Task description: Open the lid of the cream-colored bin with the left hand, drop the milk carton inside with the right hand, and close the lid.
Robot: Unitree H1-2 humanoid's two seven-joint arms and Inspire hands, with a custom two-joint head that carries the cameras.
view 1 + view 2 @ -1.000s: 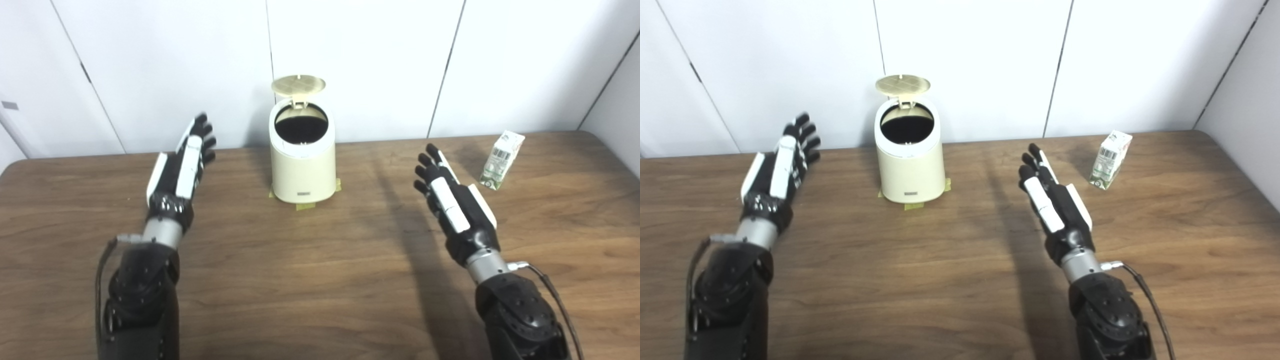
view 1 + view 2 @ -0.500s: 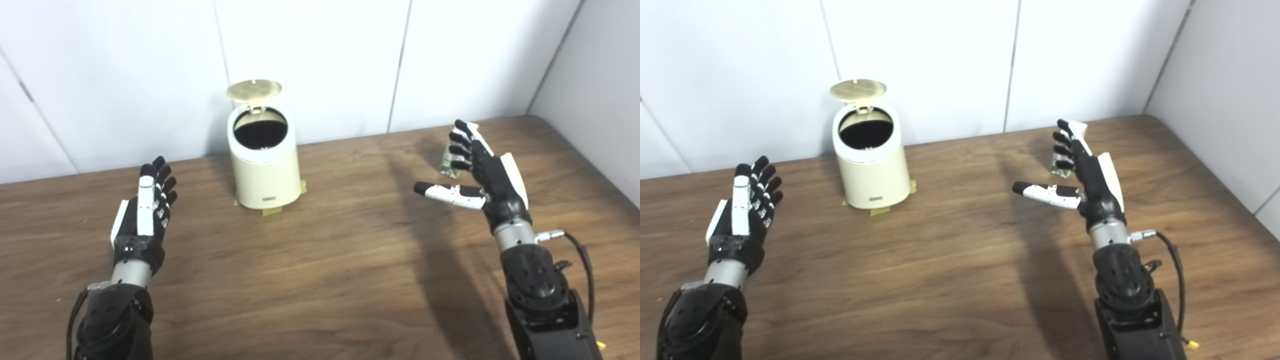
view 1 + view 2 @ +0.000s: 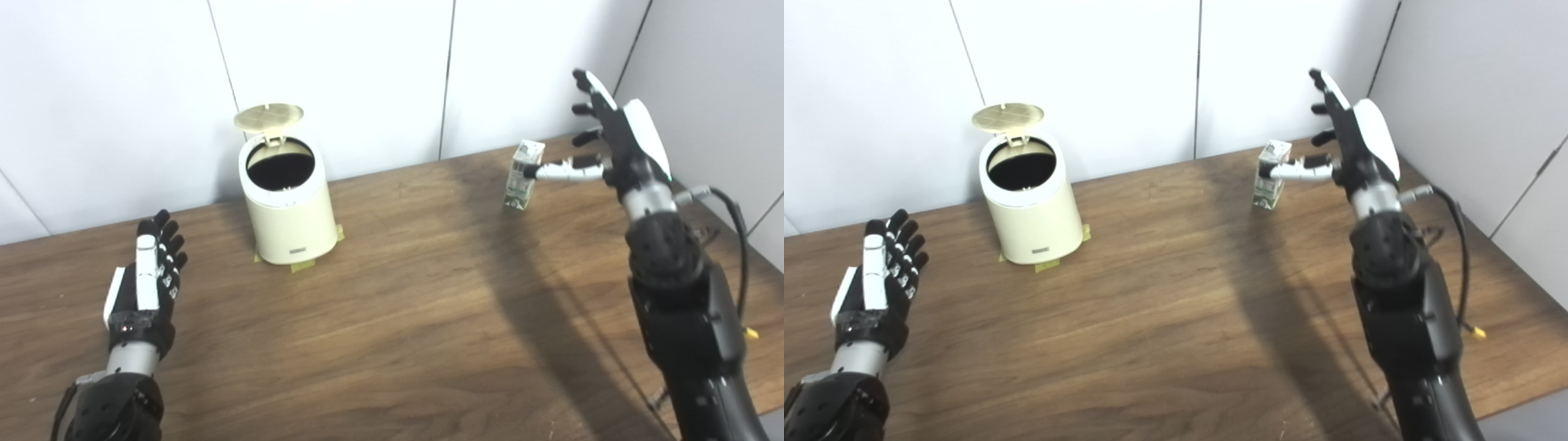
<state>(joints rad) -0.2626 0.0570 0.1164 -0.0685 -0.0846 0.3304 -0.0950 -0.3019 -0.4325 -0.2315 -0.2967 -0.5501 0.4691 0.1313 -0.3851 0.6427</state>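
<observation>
The counter (image 3: pixel 392 318) is carrying everything here, with the cream-colored bin (image 3: pixel 288 208) standing toward its back left on tape tabs, its lid (image 3: pixel 268 116) already tipped up and leaning back on the hinge. The right hand (image 3: pixel 612 135) is hovering at the far right with fingers (image 3: pixel 585 79) spread and released, grasping nothing; its thumb is reaching sideways and is above and in front of the milk carton (image 3: pixel 522 176), which is standing upright near the back wall, well apart from the bin. The left hand (image 3: pixel 144 285) is waiting low at the left, fingers extended and released, holding nothing.

The risk is probably a tipped carton: it is tall and narrow, and a thumb pressing near the top before the fingers are wrapping the far side could be pushing it over or sliding it toward the wall. The propped lid could also be falling shut before the drop.

The right eye view is showing the cable and its yellow end beside the right forearm more fully; the left eye view is showing the carton's front face more squarely.
</observation>
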